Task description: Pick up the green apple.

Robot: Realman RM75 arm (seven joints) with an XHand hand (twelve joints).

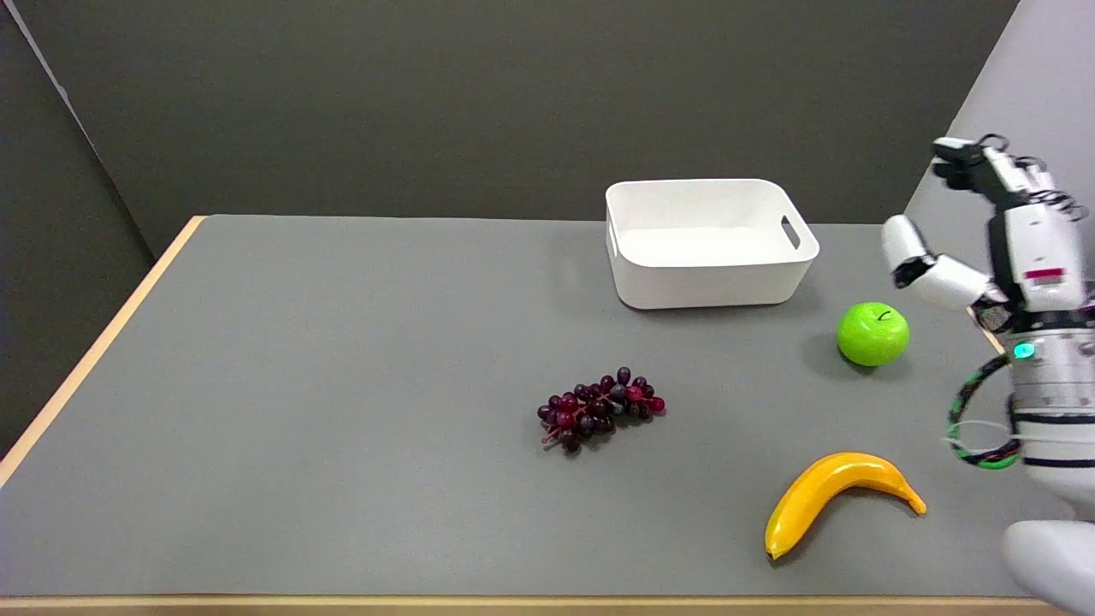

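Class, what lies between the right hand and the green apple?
Head view: only bare grey table separates the right hand from the green apple.

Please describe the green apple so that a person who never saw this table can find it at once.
Start at the white bin near the table's far edge. Just to its right and a little nearer the camera lies the green apple, beside the raised right hand. It is the only round, bright green fruit; the grapes are dark purple, the banana yellow and curved.

right arm up from the lower right corner, right hand (997, 231) raised, holding nothing, fingers apart, thumb sticking out left
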